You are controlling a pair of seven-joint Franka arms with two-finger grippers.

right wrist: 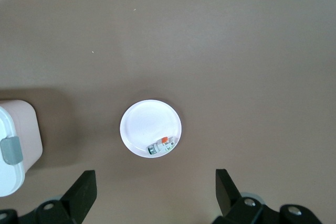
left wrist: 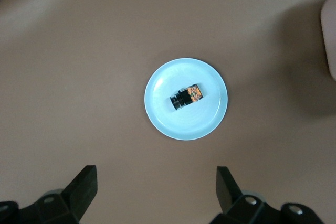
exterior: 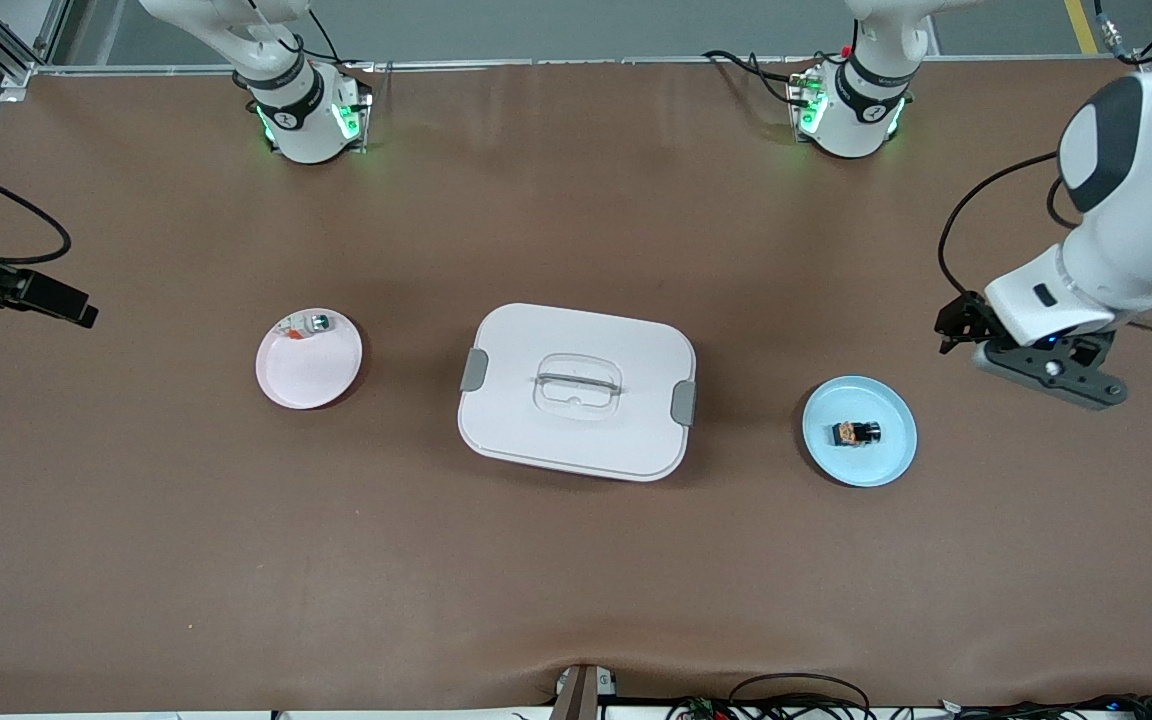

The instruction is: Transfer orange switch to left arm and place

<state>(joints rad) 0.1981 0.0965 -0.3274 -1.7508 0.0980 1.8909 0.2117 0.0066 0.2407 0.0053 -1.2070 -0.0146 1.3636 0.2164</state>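
Note:
The orange switch [exterior: 856,433], a tiny black cylinder with an orange end, lies on a blue plate [exterior: 886,460] toward the left arm's end of the table. It also shows in the left wrist view [left wrist: 187,96], on the plate [left wrist: 168,124]. The white box [exterior: 576,390] stands at the table's middle, lid latched. My left gripper [exterior: 956,325] hangs in the air off to the side of the blue plate, open and empty [left wrist: 156,176]. My right gripper [exterior: 76,310] hangs at the right arm's end of the table, open and empty [right wrist: 155,179].
A pink plate [exterior: 301,375] lies beside the box toward the right arm's end and holds a small white-and-green part [exterior: 319,322], also in the right wrist view [right wrist: 161,145]. A corner of the box [right wrist: 16,140] shows there too. Brown tabletop surrounds everything.

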